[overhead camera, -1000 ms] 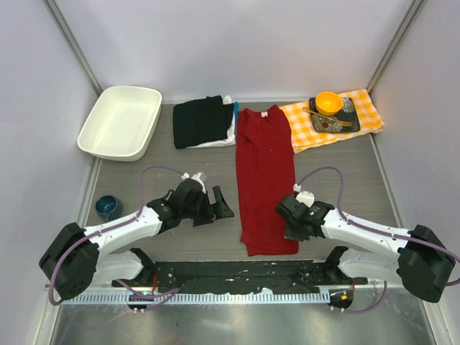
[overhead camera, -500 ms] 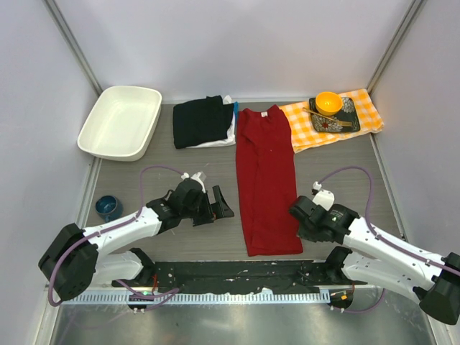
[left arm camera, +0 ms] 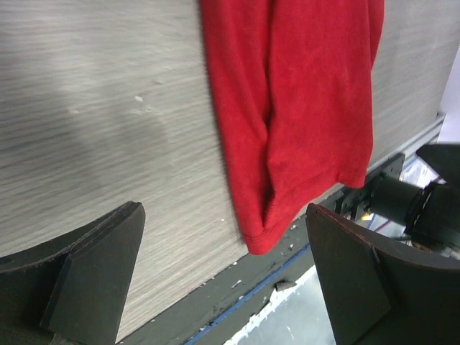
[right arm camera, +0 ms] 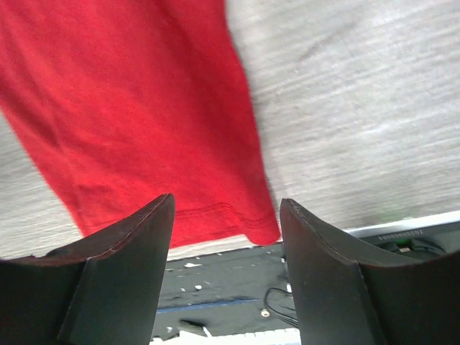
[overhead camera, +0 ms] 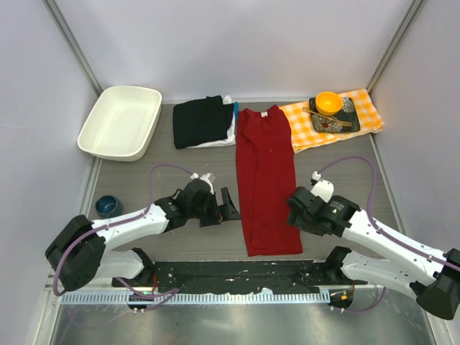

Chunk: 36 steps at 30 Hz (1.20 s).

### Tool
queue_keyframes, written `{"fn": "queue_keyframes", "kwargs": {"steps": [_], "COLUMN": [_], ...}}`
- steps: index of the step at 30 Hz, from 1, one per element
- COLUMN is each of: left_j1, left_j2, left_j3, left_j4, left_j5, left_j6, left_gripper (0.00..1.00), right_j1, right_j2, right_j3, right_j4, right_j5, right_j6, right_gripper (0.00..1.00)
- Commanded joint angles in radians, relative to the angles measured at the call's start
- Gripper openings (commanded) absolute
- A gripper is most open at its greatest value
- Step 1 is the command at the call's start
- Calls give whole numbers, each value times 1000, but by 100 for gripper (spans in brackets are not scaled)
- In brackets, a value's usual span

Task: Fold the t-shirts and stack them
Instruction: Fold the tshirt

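A bright red t-shirt (overhead camera: 267, 180) lies flat as a long narrow strip down the middle of the table, collar at the far end. Behind it to the left, a folded black t-shirt (overhead camera: 201, 121) rests on a folded white one (overhead camera: 228, 136). My left gripper (overhead camera: 230, 208) is open just left of the red shirt's lower edge. In the left wrist view the red shirt's (left arm camera: 302, 108) hem corner sits between and beyond the open gripper (left arm camera: 224, 277). My right gripper (overhead camera: 296, 218) is open at the shirt's lower right. In the right wrist view the gripper (right arm camera: 226, 266) hovers empty above the red hem (right arm camera: 215, 215).
A white tub (overhead camera: 120, 122) stands at the back left and a small blue bowl (overhead camera: 108, 207) near the left edge. The orange-and-white checked cloth (overhead camera: 366, 108) at the back right carries a dark plate and an orange bowl (overhead camera: 328, 102). A black strip (overhead camera: 230, 277) lines the front edge.
My right gripper pulled the red shirt's lower right corner outward, then opened and let go of it. The left gripper shifted slightly right toward the shirt.
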<state>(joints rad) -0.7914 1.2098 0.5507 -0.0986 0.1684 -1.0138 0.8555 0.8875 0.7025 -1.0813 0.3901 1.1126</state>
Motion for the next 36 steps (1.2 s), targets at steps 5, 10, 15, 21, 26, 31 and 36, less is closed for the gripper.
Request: {"fn": "queue_keyframes", "kwargs": {"steps": [5, 10, 15, 21, 26, 31, 36], "left_j1": [-169, -302, -426, -468, -468, -468, -468], "left_j2": [155, 175, 197, 238, 243, 206, 235], "left_j3": [81, 37, -11, -23, -24, -66, -55], "left_j4": [103, 175, 238, 240, 188, 151, 132], "left_j5": [-10, -66, -144, -233, -299, -388, -405], "left_j6": [-77, -179, -296, -357, -397, -463, -476], "left_gripper": [100, 100, 99, 96, 86, 77, 61], "right_j1": [7, 7, 7, 7, 7, 7, 7], "right_j2": [134, 130, 105, 59, 13, -27, -30], "right_j3": [69, 34, 2, -14, -31, -38, -37], "right_j4": [175, 213, 238, 233, 219, 205, 205], "right_j5": [46, 64, 55, 58, 61, 69, 62], "right_j6": [-102, -112, -120, -126, -122, -119, -120], "right_gripper": [67, 67, 66, 66, 66, 66, 66]}}
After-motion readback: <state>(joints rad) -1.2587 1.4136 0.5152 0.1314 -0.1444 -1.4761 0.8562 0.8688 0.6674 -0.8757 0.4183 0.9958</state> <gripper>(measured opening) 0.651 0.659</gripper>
